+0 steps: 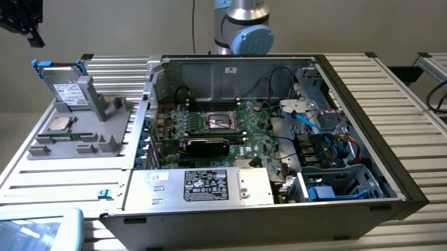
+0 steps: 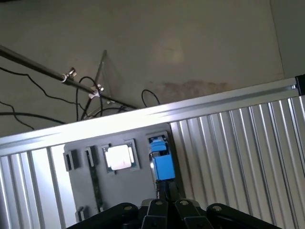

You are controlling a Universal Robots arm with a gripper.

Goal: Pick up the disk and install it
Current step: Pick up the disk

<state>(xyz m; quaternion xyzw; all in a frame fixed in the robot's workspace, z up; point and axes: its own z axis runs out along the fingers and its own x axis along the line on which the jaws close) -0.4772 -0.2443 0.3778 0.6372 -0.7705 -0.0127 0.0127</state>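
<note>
Above the grey holder (image 2: 124, 191) we are hovering our pincer (image 2: 163, 191) with its fingers pressed together and nothing between them. We are pointing the tips down at the blue upper edge of the disk (image 2: 162, 162), close over it but not touching it.

The disk is standing on edge in a slot at the back end of the grey holder, its white label facing outward in the exterior view and its blue carrier frame sticking up past the slot. We are reading that upright stance as deliberate: it is offering the narrow top edge to a grip from above, which a drive lying flat would not do. So the disk is not yet picked up and nothing of the install is done.

Just beside the disk, in a shallow recess of the grey holder, a square silver chip (image 2: 119, 157) is lying flat; the recess is keeping it from sliding.

The grey holder is resting on a ribbed metal surface (image 1: 63, 178), right against the open computer case (image 1: 244, 222). The case is lying on its side with its panel off, so we are getting its inside from above. Inside it, at the corner farthest from the grey holder, a metal drive cage (image 1: 342, 180) is sitting with its mouth open upward; we are judging that to be the disk's seat. A silver box with a black label (image 1: 202, 185) is sitting between the cage and the grey holder.
</note>
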